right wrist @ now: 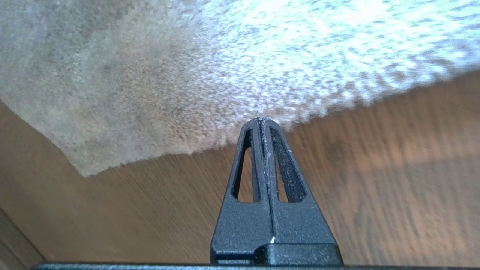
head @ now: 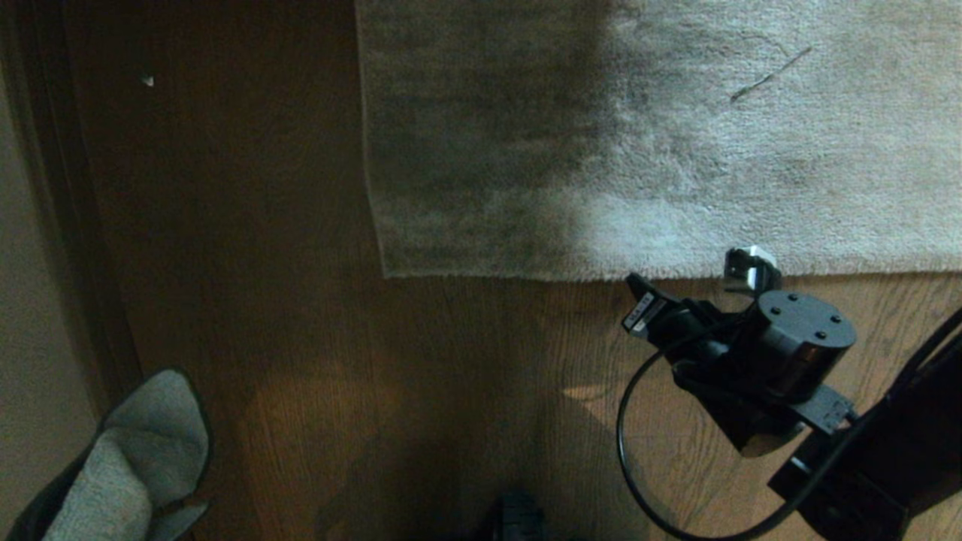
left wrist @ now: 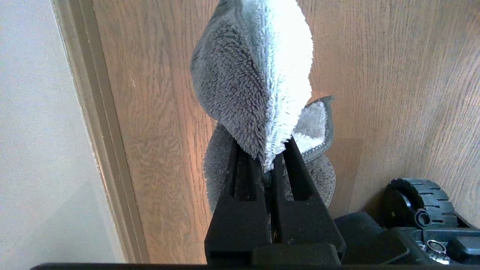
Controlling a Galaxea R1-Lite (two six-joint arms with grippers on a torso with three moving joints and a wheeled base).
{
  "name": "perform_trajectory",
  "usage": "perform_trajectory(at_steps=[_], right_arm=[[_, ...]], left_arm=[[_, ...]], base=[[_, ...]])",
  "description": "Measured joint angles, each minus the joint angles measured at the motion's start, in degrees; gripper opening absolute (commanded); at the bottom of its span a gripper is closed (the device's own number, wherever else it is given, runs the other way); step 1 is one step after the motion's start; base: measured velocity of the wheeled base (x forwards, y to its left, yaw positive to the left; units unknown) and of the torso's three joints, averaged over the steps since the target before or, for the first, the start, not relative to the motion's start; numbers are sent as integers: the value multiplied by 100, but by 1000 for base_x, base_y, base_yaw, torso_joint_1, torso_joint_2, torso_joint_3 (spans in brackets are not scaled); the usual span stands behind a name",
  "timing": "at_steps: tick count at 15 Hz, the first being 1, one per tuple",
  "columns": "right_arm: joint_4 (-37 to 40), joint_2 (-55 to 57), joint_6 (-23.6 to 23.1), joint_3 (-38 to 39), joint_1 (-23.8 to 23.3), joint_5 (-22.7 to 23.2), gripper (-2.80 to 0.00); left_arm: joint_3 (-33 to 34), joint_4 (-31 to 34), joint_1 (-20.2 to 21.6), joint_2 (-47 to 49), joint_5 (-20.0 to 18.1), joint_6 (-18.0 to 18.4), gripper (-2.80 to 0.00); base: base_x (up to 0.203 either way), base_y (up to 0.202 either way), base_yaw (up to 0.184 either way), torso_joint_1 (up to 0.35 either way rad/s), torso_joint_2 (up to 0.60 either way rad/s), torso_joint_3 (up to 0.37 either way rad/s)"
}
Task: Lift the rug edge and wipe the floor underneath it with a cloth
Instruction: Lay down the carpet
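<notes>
Hovering low over the floor [head: 466, 391], the right gripper [right wrist: 261, 120] has its fingers pressed together and holds nothing, tips right at the rug edge [right wrist: 210, 144], pile just ahead of them. Rug lies flat; its near border runs crosswise in front of the robot, square corner [head: 385, 275] off toward the robot's left. Right arm is plainly the nearer one to that border. Left gripper [left wrist: 268, 168] parked low at the robot's left, near the skirting board [left wrist: 101, 131], pinching the grey terry cloth [left wrist: 258, 75], which bunches beyond the fingers. Judgement: the fingers must spread and get under the border before any lift; nothing wiped yet.
</notes>
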Motion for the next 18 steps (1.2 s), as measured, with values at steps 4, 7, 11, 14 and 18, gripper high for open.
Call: perform_trajectory(at_steps=[4, 7, 11, 14, 18], right_arm=[[2, 337, 17, -409, -28, 119, -280], [2, 686, 20, -871, -33, 129, -280], [2, 1064, 11, -1373, -87, 126, -280], [3, 1242, 3, -1667, -264, 125, -280], [-9, 1374, -2, -1815, -405, 126, -280]], left_arm=[[0, 2, 0, 0, 1, 1, -280], [0, 0, -2, 0, -3, 0, -280], [0, 0, 0, 0, -1, 0, -280], [0, 0, 0, 0, -2, 0, -280], [0, 2, 0, 0, -3, -2, -280]], base=[[0, 0, 0, 0, 0, 0], [0, 0, 0, 0, 0, 0], [0, 0, 0, 0, 0, 0], [0, 0, 0, 0, 0, 0], [0, 0, 0, 0, 0, 0]])
